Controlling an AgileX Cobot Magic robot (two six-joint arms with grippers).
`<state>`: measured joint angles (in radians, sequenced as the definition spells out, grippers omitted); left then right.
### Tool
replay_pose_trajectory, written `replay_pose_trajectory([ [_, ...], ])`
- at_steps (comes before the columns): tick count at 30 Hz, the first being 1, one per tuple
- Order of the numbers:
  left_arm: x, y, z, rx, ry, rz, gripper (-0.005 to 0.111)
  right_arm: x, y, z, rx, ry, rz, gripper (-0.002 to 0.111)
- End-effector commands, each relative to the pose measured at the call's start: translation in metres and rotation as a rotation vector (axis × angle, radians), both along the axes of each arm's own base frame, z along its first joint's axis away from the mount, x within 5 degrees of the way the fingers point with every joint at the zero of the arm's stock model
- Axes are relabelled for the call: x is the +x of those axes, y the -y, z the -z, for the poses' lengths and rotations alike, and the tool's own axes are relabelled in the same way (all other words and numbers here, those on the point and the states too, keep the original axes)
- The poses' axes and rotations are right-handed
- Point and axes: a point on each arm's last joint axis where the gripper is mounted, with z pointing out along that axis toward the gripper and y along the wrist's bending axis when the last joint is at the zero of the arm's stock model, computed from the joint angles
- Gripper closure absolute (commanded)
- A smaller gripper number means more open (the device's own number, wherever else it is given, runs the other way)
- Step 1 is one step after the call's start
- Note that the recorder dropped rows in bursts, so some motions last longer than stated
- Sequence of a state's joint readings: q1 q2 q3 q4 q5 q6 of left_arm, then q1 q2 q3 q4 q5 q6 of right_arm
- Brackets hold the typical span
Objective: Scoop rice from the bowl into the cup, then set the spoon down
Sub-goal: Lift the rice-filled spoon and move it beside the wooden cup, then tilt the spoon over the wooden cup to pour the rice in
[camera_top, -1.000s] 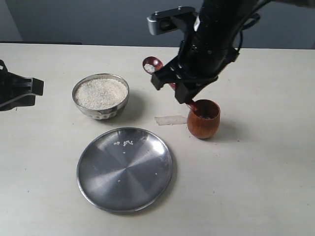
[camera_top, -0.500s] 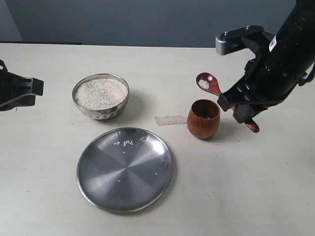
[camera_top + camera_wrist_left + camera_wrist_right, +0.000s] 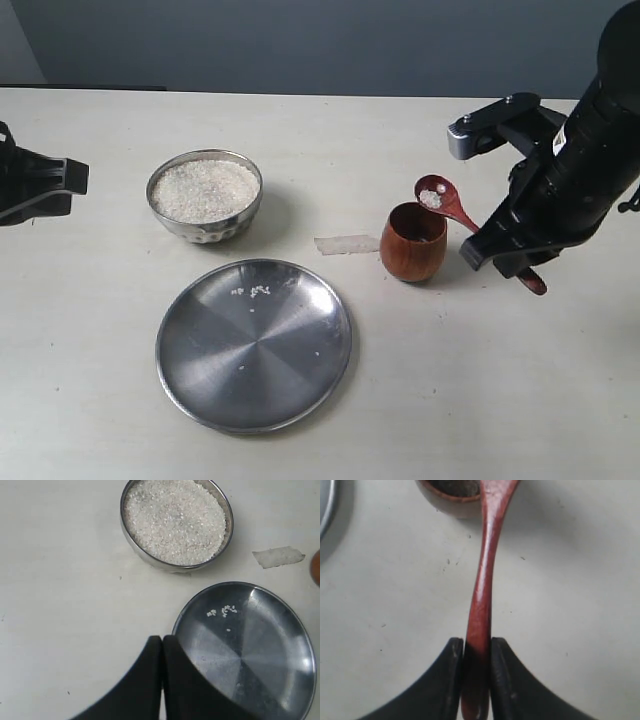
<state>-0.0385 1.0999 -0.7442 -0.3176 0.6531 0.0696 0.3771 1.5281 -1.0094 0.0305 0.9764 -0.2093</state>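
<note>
One each: shiny round steel bowl (image 3: 205, 228) full of fine white rice (image 3: 204, 190); reddish-brown wooden cup (image 3: 412, 250); flat steel plate (image 3: 253, 343), stray grains; right gripper (image 3: 476, 652) clamps glossy reddish-brown wooden spoon (image 3: 452, 206) by handle, few grains aboard, over cup rim; left gripper (image 3: 162, 647) jaws pressed together, empty; cup interior unreadable.

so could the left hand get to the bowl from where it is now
Probably yes. The left hand sits shut and empty off to the side, with only bare tabletop between it and the bowl. The right hand, holding the spoon at the cup, is well clear.
</note>
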Motion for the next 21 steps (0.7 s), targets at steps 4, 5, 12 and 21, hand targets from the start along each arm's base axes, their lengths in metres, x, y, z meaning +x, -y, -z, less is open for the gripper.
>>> replay_pose_trajectory([
  [4,0.001,0.000,-0.002,-0.001,0.014,0.000,0.106,-0.002,-0.006,-0.003,-0.049,0.052,-0.069,0.109],
  [5,0.001,0.000,-0.002,-0.001,0.014,0.000,0.106,-0.002,-0.008,-0.003,-0.049,0.059,-0.071,0.109],
  [12,0.001,0.000,-0.002,-0.001,0.014,0.000,0.106,-0.003,-0.010,-0.002,-0.171,0.121,-0.100,0.109],
  [21,0.001,0.000,-0.002,-0.001,0.014,0.000,0.106,0.001,-0.011,0.005,-0.183,0.107,-0.102,0.109],
])
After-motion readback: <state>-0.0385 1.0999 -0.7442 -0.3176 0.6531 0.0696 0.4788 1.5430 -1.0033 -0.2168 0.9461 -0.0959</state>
